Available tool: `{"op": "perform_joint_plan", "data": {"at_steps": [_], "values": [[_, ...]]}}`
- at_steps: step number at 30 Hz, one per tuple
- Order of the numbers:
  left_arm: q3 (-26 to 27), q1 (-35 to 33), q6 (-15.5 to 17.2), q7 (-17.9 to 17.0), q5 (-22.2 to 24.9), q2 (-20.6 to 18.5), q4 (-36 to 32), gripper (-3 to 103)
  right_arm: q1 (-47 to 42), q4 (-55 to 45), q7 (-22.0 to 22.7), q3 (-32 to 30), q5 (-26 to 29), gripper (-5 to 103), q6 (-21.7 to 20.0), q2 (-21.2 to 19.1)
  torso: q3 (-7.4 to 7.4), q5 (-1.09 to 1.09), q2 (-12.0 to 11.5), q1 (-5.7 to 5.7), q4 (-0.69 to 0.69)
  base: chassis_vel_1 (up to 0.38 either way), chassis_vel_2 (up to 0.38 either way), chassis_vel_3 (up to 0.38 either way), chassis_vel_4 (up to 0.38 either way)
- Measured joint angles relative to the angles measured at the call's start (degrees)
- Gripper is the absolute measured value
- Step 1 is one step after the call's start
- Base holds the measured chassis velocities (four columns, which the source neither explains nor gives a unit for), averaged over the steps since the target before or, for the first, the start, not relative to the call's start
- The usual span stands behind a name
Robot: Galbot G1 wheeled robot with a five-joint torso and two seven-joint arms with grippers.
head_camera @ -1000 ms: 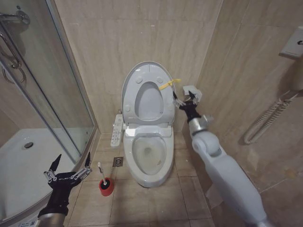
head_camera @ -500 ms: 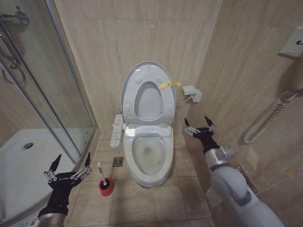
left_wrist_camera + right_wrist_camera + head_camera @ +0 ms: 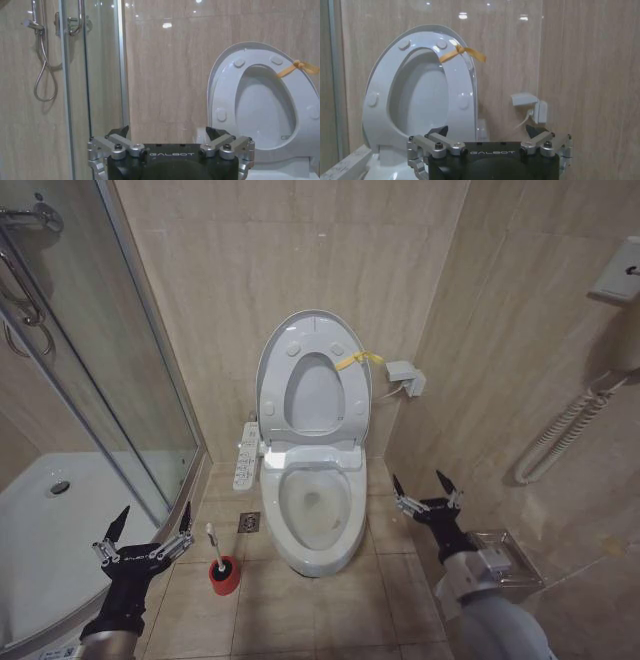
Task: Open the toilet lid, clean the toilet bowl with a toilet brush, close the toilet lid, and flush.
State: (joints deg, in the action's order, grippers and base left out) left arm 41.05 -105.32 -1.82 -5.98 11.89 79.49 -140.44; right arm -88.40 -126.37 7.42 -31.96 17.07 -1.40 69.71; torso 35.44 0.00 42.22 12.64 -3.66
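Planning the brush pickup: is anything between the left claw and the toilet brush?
Nothing visible. The open left claw hovers beside the toilet brush, which stands in its red holder on bare floor tile.

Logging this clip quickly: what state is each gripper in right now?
Left gripper: open, empty, beside the toilet brush.
Right gripper: open, empty, right of the toilet bowl.

the toilet lid (image 3: 313, 376) and toilet bowl (image 3: 318, 510) are glossy white, and the strap (image 3: 356, 360) tied at the lid's edge is yellow. the toilet brush (image 3: 215, 548) has a white handle and stands in a red holder cup (image 3: 224, 575). the wall tiles (image 3: 300, 250) and floor (image 3: 300, 610) are beige with faint streaking, and both the left gripper (image 3: 145, 525) and right gripper (image 3: 427, 485) are black with silver metal parts.
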Motion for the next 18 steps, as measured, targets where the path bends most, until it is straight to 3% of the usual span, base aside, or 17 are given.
{"op": "perform_joint_plan", "data": {"at_steps": [6,18], "values": [[0.00,0.00,0.00,0.00,0.00,0.00,0.00,100,-4.16,-0.74,-2.05,-2.09,-0.19,100,1.09,2.99,0.00,-0.01,0.00,0.00,-0.01,0.000,0.000,0.000,0.000],[0.00,0.00,0.00,0.00,0.00,0.00,0.00,100,-6.69,-2.23,-2.00,-1.64,-1.59,100,1.51,5.85,0.00,0.00,0.00,0.00,-0.01,0.000,0.000,0.000,0.000]]}}
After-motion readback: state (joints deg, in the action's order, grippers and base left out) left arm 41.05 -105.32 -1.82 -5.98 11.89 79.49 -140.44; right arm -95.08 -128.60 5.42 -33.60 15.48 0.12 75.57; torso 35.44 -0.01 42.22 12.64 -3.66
